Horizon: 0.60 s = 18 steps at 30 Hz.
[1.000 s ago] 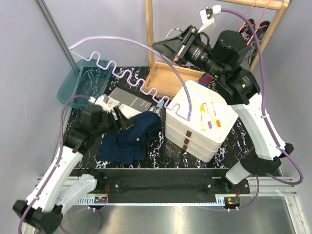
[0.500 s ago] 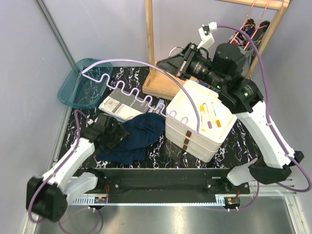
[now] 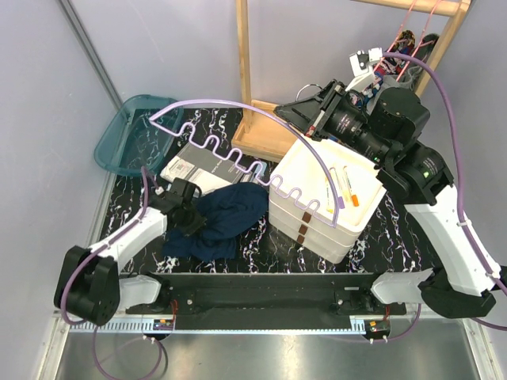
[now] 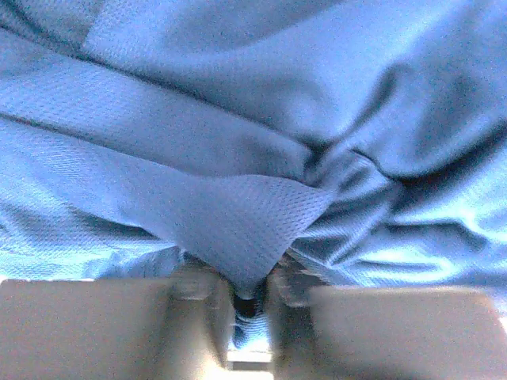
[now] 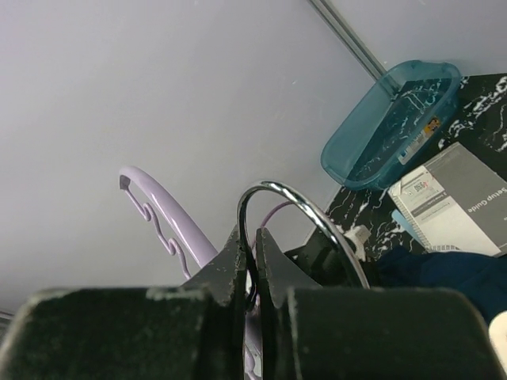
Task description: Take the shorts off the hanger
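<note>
From the top view, found the dark navy cloth shorts heaped at lower centre-left of the frame on the black marbled table, fully clear of the lilac plastic hanger, its wavy bar arched bare above them from centre-left towards the stacked white boxes. Judged that pair done. Placed the left gripper down on the heap's left edge, and the right gripper raised at upper centre, in front of the pale wooden rack. Glimpsed a scrap of bright multicolour print hanging by the rack in the upper right corner, too hidden for any verdict on its support. Saw no grey garment anywhere, so left the remainder beyond the navy pair unjudged. From the left wrist view, saw navy mesh across the whole frame, one fold drawn down to a point and nipped between the nearly closed jaws of the left gripper at bottom centre. Blurred, yet read as a pinch on the cloth. From the right wrist view, saw the right gripper at lower centre clamped tight on the chrome wire hook of the hanger, one lilac arm curving off to the left with nothing draped on it. Noted a corner of navy at the lower right edge, below a grey booklet and a teal plastic tray.
</note>
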Motion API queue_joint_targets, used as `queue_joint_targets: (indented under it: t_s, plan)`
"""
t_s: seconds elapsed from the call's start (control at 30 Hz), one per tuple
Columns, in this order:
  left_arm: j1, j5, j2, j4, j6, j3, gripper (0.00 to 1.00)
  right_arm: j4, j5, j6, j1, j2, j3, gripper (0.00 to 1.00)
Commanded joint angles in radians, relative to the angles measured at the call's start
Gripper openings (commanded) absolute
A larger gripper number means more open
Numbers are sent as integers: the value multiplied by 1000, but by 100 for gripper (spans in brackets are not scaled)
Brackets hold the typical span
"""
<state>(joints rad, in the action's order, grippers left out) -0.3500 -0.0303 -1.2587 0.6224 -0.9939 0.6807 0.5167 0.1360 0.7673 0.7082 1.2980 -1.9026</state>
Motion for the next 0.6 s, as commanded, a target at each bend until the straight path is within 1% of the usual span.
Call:
queue_joint_targets:
  t_s: [0.0, 0.03, 0.07, 0.1, 0.2, 0.23, 0.33, 0.43, 0.47, 0.53, 0.57]
  plan:
    - [-15, 18, 139, -70, 60, -4, 10, -50, -44, -12, -7, -51, 31, 0]
    - [-24, 26, 163, -64, 72, 0, 8, -49, -61, -16, -7, -51, 33, 0]
    - [-26, 24, 212, -53, 75, 6, 1, -50, -64, -20, -6, -49, 27, 0]
    - [-27, 56, 240, -46, 83, 13, 0, -52, -62, -26, -6, -42, 22, 0]
    - [-32, 99, 330, -6, 109, 69, 0, -55, -43, -25, -7, -20, 2, 0]
    - [-33, 113, 372, 2, 122, 109, 0, -55, -30, -26, -6, -17, -4, 0]
    - [-33, 121, 445, 11, 139, 172, 0, -55, -19, -26, -6, -3, -21, 0]
    - [-34, 141, 472, -42, 175, 269, 0, -55, -15, -33, -6, 10, -44, 0]
    - [-33, 142, 467, -71, 179, 325, 0, -55, -15, -37, -6, 12, -61, 0]
    - [-32, 148, 443, -107, 196, 380, 0, -47, -16, -66, -6, 27, -87, 0]
    - [-30, 142, 430, -127, 199, 417, 0, -40, -19, -80, -7, 33, -125, 0]
